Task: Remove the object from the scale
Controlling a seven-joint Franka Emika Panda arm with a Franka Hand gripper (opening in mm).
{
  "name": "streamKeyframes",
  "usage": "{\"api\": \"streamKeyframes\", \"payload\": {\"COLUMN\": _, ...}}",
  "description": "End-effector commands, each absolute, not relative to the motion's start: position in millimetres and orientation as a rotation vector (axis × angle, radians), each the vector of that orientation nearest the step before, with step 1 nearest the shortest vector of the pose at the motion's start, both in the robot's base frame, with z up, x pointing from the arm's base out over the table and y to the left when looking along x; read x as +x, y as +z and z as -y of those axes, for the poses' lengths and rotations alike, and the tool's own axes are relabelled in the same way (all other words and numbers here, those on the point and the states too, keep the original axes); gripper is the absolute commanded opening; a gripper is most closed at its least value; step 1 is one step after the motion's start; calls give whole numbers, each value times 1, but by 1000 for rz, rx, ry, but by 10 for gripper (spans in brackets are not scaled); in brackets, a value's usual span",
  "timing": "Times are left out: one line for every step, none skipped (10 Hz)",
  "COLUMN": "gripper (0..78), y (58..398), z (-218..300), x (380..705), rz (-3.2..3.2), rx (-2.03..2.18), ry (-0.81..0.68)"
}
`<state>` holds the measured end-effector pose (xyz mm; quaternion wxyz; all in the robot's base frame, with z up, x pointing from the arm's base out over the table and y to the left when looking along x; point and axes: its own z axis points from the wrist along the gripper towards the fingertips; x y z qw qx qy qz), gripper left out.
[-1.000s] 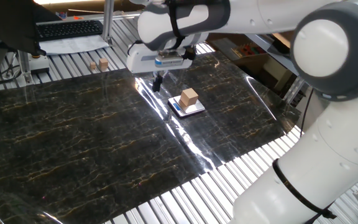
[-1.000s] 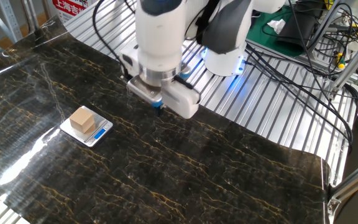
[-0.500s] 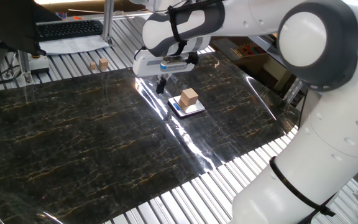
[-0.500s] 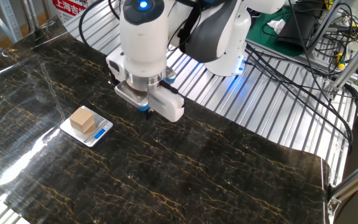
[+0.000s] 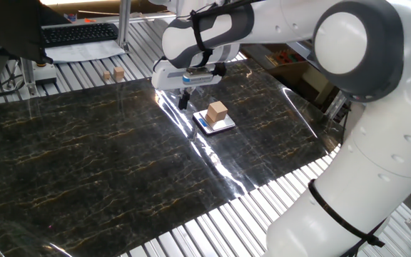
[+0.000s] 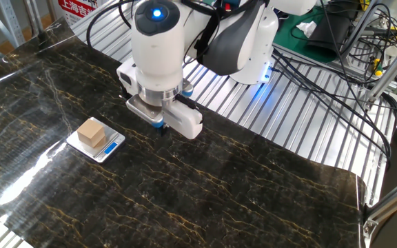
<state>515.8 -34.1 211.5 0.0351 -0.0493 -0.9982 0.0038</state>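
While the small light-brown wooden cube [image 5: 217, 111] sits on the flat silvery square scale [image 5: 223, 124] mid-frame, nothing is done: the white two-finger gripper [image 5: 185, 99] hovers just beside it, empty, jaws shut.

The object [image 5: 217, 111] looks like plain light wood, matt and unvarnished; the scale [image 5: 215, 123] under it has a silvery, smooth plate with a blue-marked edge; the dark marbled sheet [image 5: 84, 164] covering the table is glossy, throwing white glare near the scale; the ribbed table surface [image 6: 288, 131] looks like bare metal; the arm's shell [image 6: 158, 41] is smooth white plastic, slightly shiny.
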Motion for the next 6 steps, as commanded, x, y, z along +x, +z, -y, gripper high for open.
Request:
{"api": "streamKeyframes", "payload": {"gripper": 0, "y": 203, "z": 36, "x": 522, "rz": 3088, "rx": -126, "ry": 16}}
{"api": "streamKeyframes", "payload": {"gripper": 0, "y": 201, "z": 36, "x": 522, "rz": 3089, "rx": -111, "ry": 15}}
{"api": "streamKeyframes", "payload": {"gripper": 0, "y": 198, "z": 36, "x": 522, "rz": 3092, "rx": -110, "ry": 13}}
{"api": "streamKeyframes", "payload": {"gripper": 0, "y": 197, "z": 35, "x": 520, "rz": 3100, "rx": -117, "ry": 11}}
{"api": "streamKeyframes", "payload": {"gripper": 0, "y": 197, "z": 35, "x": 520, "rz": 3110, "rx": -125, "ry": 16}}
{"api": "streamKeyframes", "payload": {"gripper": 0, "y": 197, "z": 35, "x": 520, "rz": 3110, "rx": -112, "ry": 16}}
